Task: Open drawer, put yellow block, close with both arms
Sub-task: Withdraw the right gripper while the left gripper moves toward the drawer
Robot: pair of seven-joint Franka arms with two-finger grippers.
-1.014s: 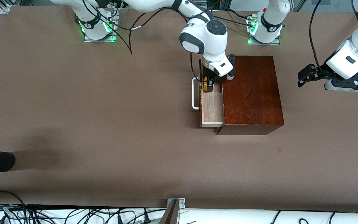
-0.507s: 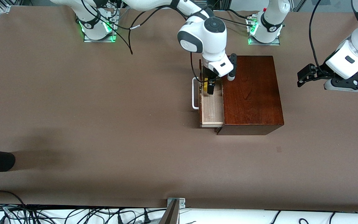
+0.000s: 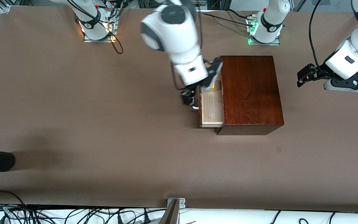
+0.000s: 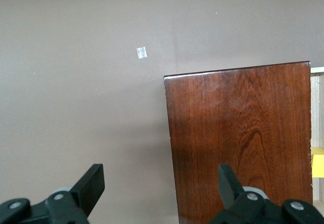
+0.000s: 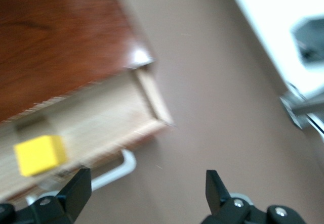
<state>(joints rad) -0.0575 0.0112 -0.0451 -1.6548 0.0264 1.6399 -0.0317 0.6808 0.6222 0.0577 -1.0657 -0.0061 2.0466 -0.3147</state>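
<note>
Both claws (image 5: 144, 193) (image 4: 159, 186) agape, aloft.

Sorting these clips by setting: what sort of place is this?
Probably a robotics lab bench: two white arms bolted to a plain brown table, loose cables along its edge nearest the camera, and one wooden box as a prop.

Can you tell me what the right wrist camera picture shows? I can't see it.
The yellow block lies in the open drawer of the wooden box. The right gripper hangs above, jaws open and empty, over the drawer's white handle.
</note>
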